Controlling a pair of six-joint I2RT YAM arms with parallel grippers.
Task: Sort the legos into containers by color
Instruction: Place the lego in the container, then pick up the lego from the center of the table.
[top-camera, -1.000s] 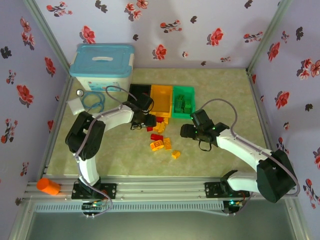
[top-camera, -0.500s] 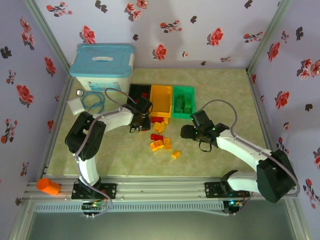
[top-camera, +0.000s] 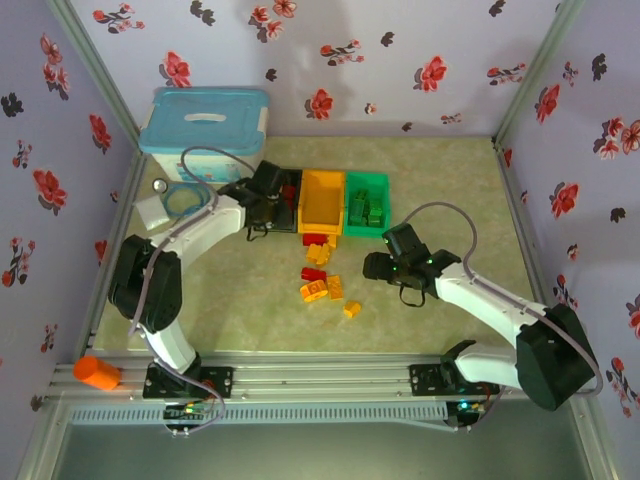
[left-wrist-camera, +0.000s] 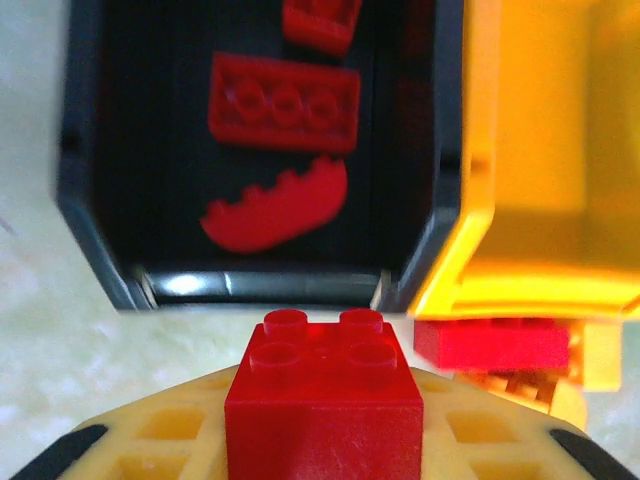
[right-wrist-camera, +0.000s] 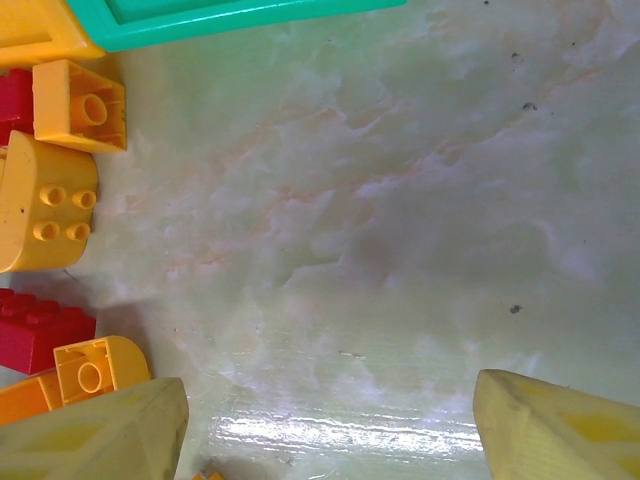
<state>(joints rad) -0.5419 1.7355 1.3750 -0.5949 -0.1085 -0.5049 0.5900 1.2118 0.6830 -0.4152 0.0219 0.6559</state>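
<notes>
Now, step in hand: you are taking a red brick (left-wrist-camera: 322, 405) to the black bin (left-wrist-camera: 95, 230), as I judge it.
Left gripper (left-wrist-camera: 320, 455): you are clamping that brick between the fingers, just short of the bin's near wall.
Bin contents: three red pieces (left-wrist-camera: 285, 100) are already lying inside.
Doing it well: you are aiming to clear the rim first, staying off the orange-yellow bin (left-wrist-camera: 480, 190) touching it.
Right gripper (right-wrist-camera: 330, 425): it is hanging spread and empty over bare table (right-wrist-camera: 420, 200), beside the loose legos (right-wrist-camera: 45, 215).
</notes>
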